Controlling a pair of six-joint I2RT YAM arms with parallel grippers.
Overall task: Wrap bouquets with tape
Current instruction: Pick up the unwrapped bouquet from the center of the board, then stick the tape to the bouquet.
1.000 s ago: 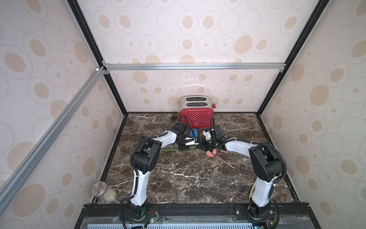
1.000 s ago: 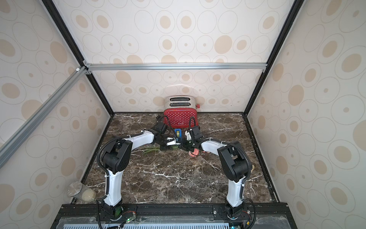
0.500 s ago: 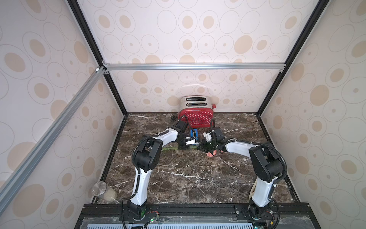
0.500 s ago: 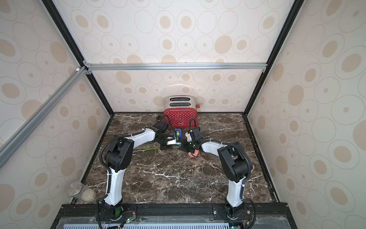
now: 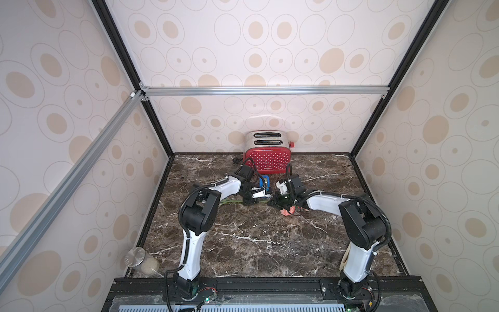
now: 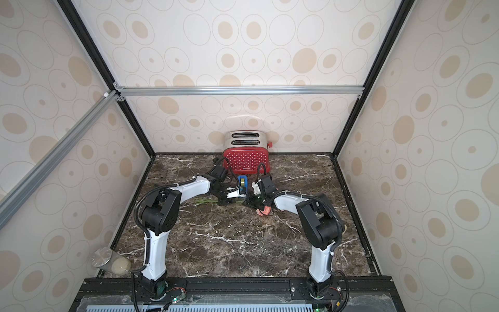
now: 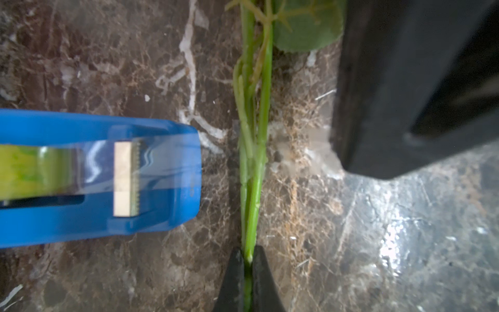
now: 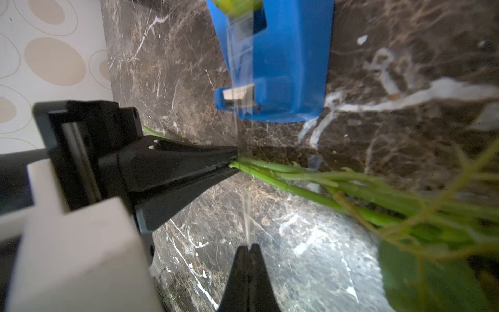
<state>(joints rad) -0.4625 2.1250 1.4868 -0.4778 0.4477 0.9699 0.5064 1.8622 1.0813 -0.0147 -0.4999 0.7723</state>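
A bunch of artificial flowers (image 5: 287, 212), pink-peach blooms, green leaves, long thin green stems (image 7: 252, 162), lies flat at mid-frame in both top views, blooms rightward. Just above the stems stands a small blue plastic tape dispenser (image 5: 264, 179) holding a yellowish-clear roll (image 7: 29, 170); a clear strip (image 8: 240, 62) runs from its cutter across the stems.

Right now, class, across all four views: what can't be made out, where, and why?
Blooms: in both top views mostly hidden under the right arm; out of frame in the wrist views.
Tape strip: too thin and clear for the top views; the left wrist view blurs whether it touches the stems.
Tape roll: cut by the left wrist view's edge.
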